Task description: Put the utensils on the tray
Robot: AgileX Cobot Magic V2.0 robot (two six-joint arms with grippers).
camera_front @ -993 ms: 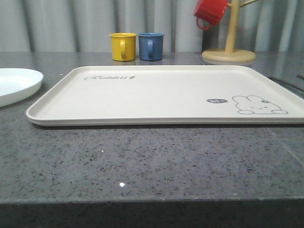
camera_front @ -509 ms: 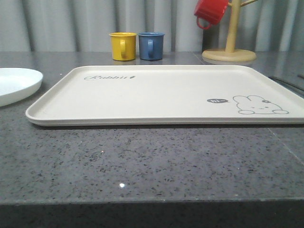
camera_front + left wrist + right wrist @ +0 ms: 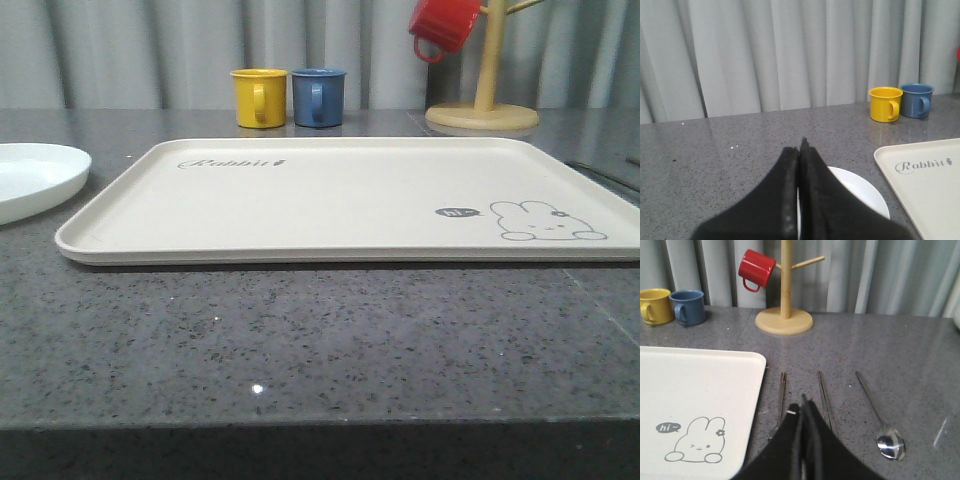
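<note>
The cream tray [image 3: 340, 195] with its rabbit drawing lies in the middle of the grey counter, its top bare. A white plate [image 3: 30, 178] rests on the counter to the tray's left. In the left wrist view my left gripper [image 3: 800, 150] is shut with nothing in it, hovering over the plate [image 3: 860, 192]. To the tray's right lie the fork [image 3: 781, 395], the chopsticks [image 3: 824, 396] and the spoon [image 3: 885, 430] side by side. My right gripper [image 3: 803, 405] is shut and empty above the gap between fork and chopsticks.
A yellow mug [image 3: 258, 97] and a blue mug [image 3: 318, 96] stand behind the tray. A wooden mug tree [image 3: 483, 100] holding a red mug [image 3: 442, 25] stands at the back right. A grey curtain closes off the back.
</note>
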